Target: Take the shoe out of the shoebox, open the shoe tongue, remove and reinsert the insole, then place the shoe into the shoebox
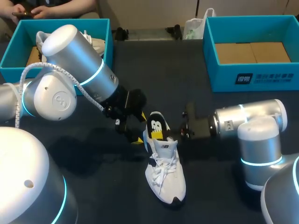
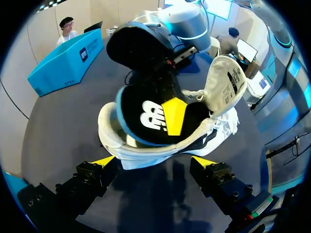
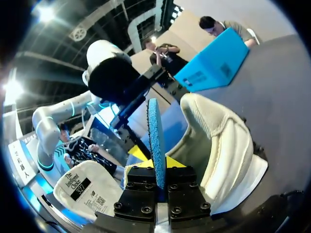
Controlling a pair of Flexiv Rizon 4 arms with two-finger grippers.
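Observation:
A white shoe (image 1: pixel 166 172) lies on the dark table near the middle, toe toward me, with its tongue (image 2: pixel 226 82) folded open. A black insole (image 1: pixel 155 125) with a blue rim stands partly out of the heel opening. My right gripper (image 1: pixel 181 131) comes in from the right and is shut on the insole's edge (image 3: pixel 154 136), which runs up between its fingers (image 3: pixel 158 187). My left gripper (image 1: pixel 133 133) sits just left of the heel. It is open, its yellow tips (image 2: pixel 154 161) both to the left of the shoe's heel (image 2: pixel 146 150) without touching it.
A blue shoebox (image 1: pixel 14 60) at the back left holds another white shoe (image 1: pixel 96 44). A second blue shoebox (image 1: pixel 252 74) stands at the back right with only cardboard inside. A white bag (image 1: pixel 194 28) lies beside it.

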